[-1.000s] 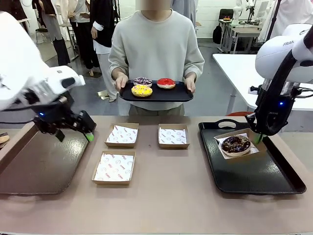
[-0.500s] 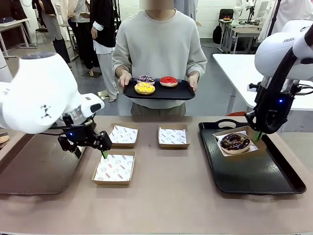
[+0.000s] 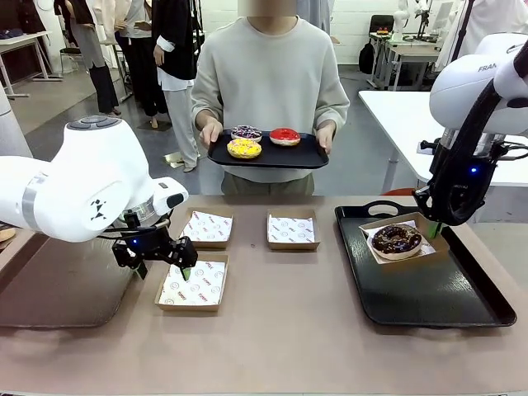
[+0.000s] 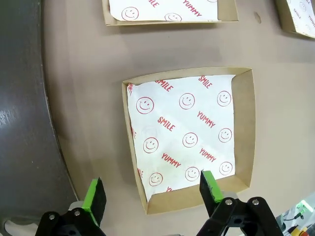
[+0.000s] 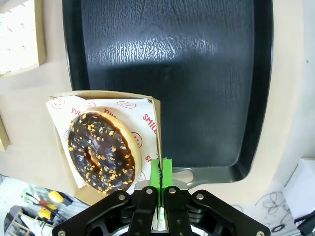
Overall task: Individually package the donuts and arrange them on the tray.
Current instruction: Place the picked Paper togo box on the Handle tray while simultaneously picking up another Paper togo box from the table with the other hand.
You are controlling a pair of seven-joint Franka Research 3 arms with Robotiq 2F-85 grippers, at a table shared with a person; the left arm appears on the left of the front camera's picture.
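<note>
One chocolate donut [image 3: 398,241] sits on the black tray [image 3: 437,301], right gripper [image 5: 161,164] pinching the donut box [image 3: 386,222]; left gripper [image 4: 151,189], spread, has swung over the empty box [image 4: 245,128] left of that tray: next packaging begins.

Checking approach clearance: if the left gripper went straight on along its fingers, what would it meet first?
Likely the empty paper-lined box: the open left gripper straddles its corner, one finger over the paper, the other over bare table. Height unclear.

Donut [image 5: 101,150]: dark chocolate, tan sprinkles. Box [image 3: 434,242]: brown card. Liner paper [image 5: 147,115]: white, red smiley print. Tray [image 5: 187,59]: black
</note>
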